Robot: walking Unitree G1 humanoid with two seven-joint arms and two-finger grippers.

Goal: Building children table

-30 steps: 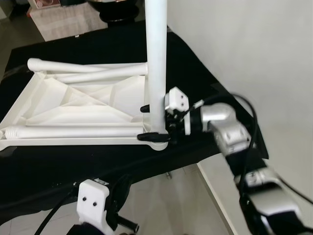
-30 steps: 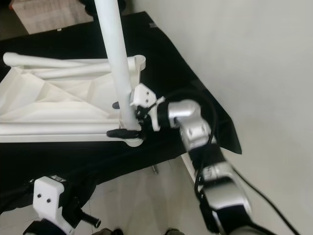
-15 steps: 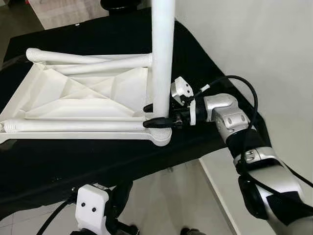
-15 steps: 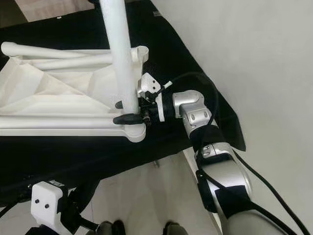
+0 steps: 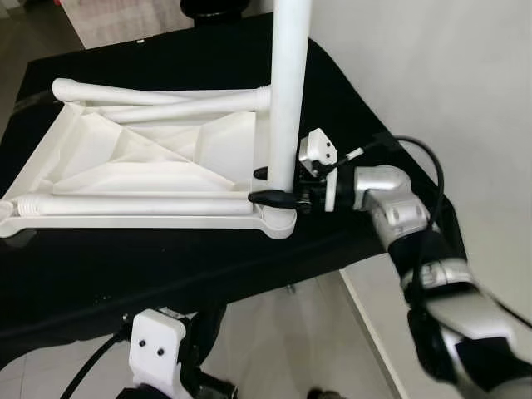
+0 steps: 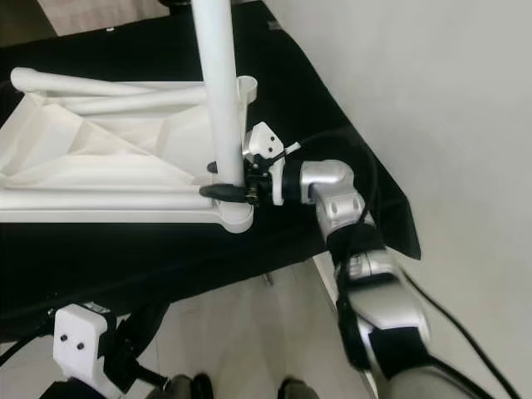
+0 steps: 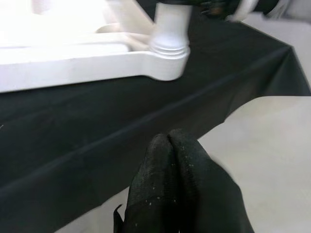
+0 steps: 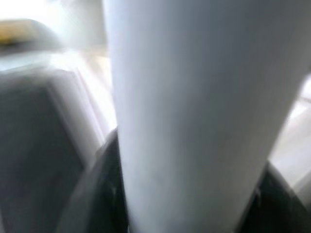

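A white plastic tabletop (image 5: 141, 162) lies upside down on a black-covered surface (image 5: 166, 266). Three loose white legs (image 5: 158, 98) (image 5: 133, 204) lie across it. A fourth white leg (image 5: 287, 91) stands upright in the near right corner socket (image 5: 278, 223). My right gripper (image 5: 264, 184) is shut on this upright leg just above the socket; the leg (image 8: 189, 116) looms between the dark fingers in the right wrist view. My left gripper (image 7: 170, 145) hangs shut in front of the covered surface's front edge, holding nothing.
The black cloth (image 6: 366, 191) drapes over the right edge beside a pale wall (image 6: 432, 100). Light tiled floor (image 5: 283, 341) lies below the front edge. A dark round object (image 5: 224, 8) sits beyond the far side.
The camera has shifted. My right gripper stays shut on the upright leg near its base, and the wrist has rotated while the leg stands straighter in the corner socket.
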